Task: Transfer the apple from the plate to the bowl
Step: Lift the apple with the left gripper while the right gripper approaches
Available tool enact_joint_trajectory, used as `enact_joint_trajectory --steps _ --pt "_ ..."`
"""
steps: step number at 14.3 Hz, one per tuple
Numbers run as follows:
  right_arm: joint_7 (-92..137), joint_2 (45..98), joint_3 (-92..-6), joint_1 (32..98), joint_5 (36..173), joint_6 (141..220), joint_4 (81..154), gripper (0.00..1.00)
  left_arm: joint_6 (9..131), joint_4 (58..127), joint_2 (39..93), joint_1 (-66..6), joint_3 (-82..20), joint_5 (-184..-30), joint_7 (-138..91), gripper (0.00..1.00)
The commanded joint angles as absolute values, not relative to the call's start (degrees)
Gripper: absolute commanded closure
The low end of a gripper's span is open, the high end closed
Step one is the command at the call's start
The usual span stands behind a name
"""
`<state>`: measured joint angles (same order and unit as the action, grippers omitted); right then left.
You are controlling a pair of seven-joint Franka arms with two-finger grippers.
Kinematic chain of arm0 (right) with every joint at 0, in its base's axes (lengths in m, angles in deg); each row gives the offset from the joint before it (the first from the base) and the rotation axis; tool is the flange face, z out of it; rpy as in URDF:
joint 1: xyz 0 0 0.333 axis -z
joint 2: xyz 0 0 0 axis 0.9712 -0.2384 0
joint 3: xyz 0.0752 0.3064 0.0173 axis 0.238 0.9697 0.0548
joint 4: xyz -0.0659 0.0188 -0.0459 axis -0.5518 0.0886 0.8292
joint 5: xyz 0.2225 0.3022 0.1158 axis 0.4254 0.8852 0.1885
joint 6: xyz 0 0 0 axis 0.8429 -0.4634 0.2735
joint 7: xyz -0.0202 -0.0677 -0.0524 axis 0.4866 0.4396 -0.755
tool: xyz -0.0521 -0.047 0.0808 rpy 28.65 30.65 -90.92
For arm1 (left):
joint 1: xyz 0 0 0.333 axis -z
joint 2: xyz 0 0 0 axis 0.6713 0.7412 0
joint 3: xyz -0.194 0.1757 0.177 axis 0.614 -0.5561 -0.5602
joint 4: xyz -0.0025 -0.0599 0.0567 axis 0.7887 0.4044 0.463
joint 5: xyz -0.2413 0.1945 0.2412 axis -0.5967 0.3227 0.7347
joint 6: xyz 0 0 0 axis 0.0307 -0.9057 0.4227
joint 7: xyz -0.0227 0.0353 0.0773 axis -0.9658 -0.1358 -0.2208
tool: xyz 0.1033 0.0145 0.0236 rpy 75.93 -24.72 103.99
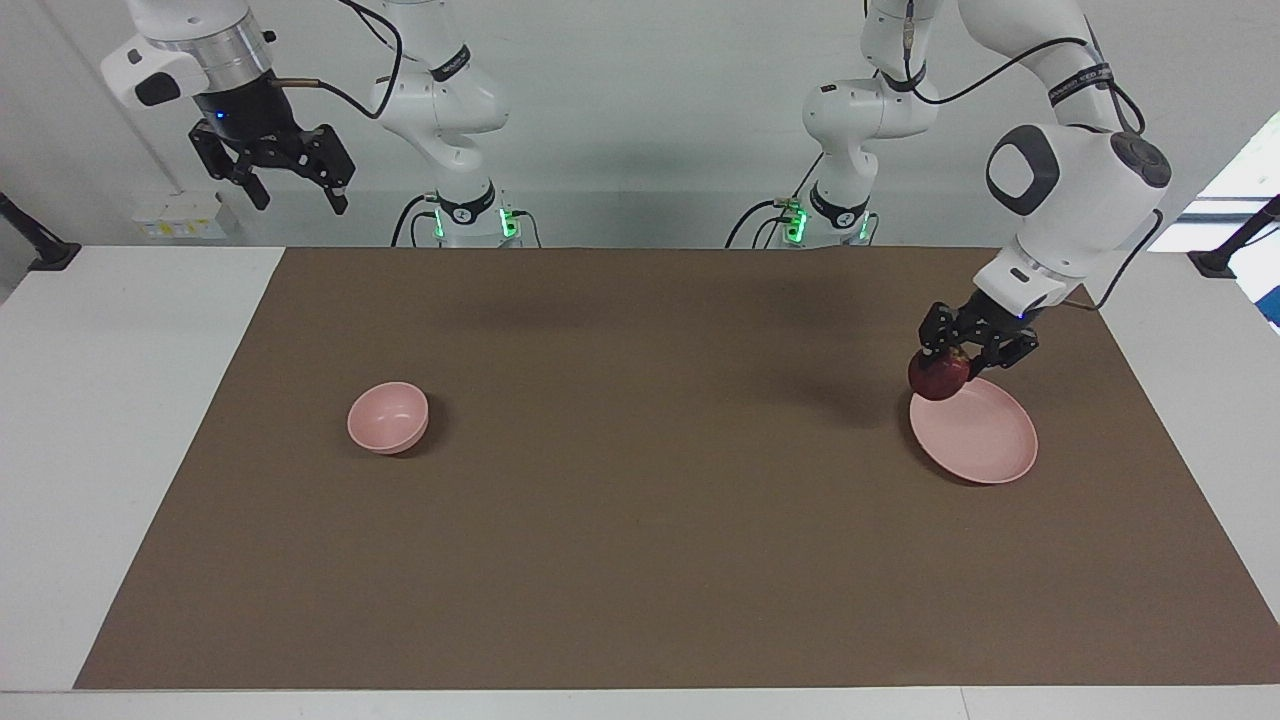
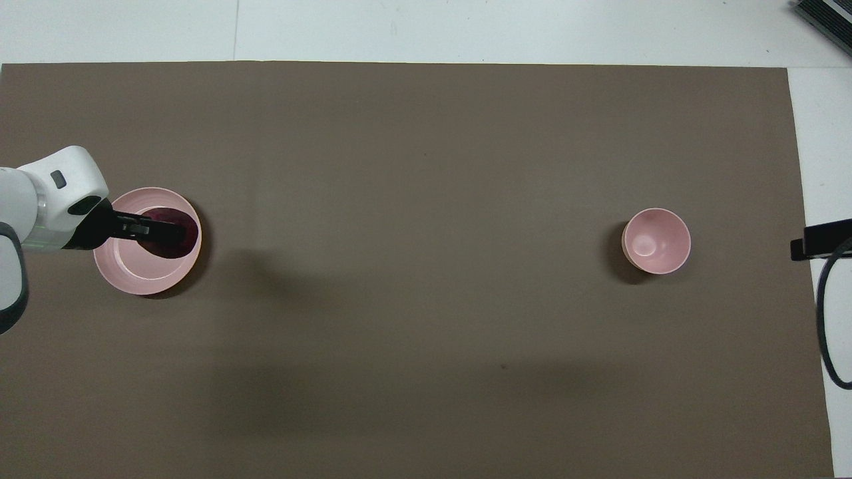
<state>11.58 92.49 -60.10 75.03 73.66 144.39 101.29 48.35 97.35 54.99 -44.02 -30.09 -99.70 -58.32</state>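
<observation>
The dark red apple [image 1: 938,375] is in my left gripper [image 1: 955,360], which is shut on it and holds it well above the pale pink plate [image 1: 985,440], over the plate's edge toward the right arm's end of the table. In the overhead view the apple [image 2: 176,234] and left gripper [image 2: 166,231] cover part of the plate [image 2: 140,273]. The small deep pink bowl [image 1: 388,415] stands empty toward the right arm's end, also in the overhead view [image 2: 655,241]. My right gripper [image 1: 295,190] waits open, raised high above the table's edge at its own end.
A brown mat [image 1: 640,560] covers the table; plate and bowl both stand on it, well apart. White table surface [image 1: 110,400] shows at both ends. A black clamp [image 1: 45,255] sits at the table's corner near the right arm.
</observation>
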Motion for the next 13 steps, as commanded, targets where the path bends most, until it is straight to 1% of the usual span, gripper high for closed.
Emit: enact_joint_trajectory --steps 1,3,7,11,13 --pt "12.91 92.84 -59.4 75.42 73.86 144.13 101.18 0.0 45.47 95.37 55.14 -43.75 -28.19 -108.27 -54.49 1.0" --pt "16.25 93.36 -59.4 75.33 74.82 143.52 101.89 0.0 44.24 95.1 54.79 -43.75 -27.04 -114.34 -51.15 1.0" --pt "13.72 93.81 -59.58 75.51 80.27 143.61 104.7 0.0 42.12 93.34 54.08 -43.75 -24.85 -125.68 -46.84 1.0" --pt "1.8 93.81 -59.58 74.71 87.81 142.99 105.58 0.0 42.55 93.69 53.12 -43.75 -20.37 -134.75 -45.96 1.0" --pt "-5.15 93.8 -59.31 74.54 92.65 142.9 106.72 0.0 42.39 93.78 53.03 -43.75 -19.83 -140.7 -45.86 1.0"
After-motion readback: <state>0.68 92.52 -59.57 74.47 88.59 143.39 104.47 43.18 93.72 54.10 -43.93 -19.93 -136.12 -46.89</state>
